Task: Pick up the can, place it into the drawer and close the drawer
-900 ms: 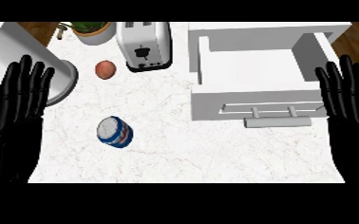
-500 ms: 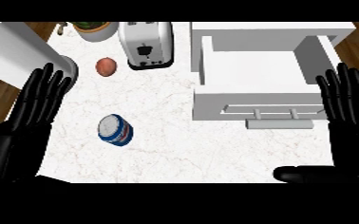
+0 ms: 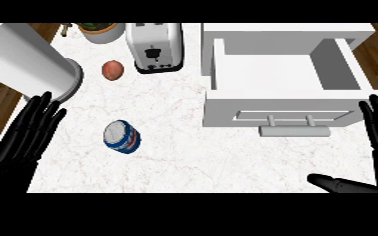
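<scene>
A blue and white can [image 3: 122,137] lies on the white marble counter, left of the middle. The white drawer [image 3: 283,105] stands pulled open at the right, its inside bare, with a bar handle [image 3: 296,130] on its front. My left hand [image 3: 28,135] is at the left edge, fingers straight and spread, a short way left of the can and not touching it. My right hand [image 3: 353,180] shows at the lower right corner, fingers straight and thumb stretched out, just below and right of the drawer front. Neither hand holds anything.
A toaster [image 3: 153,47] stands at the back, left of the drawer. A brown egg-like object [image 3: 112,70] lies left of it. A large white cylinder [image 3: 33,65] fills the back left, and a potted plant [image 3: 102,30] sits behind it.
My left hand has shifted right, closer to the can. My right hand has dropped lower and its thumb now reaches into view. The can and drawer have not moved.
</scene>
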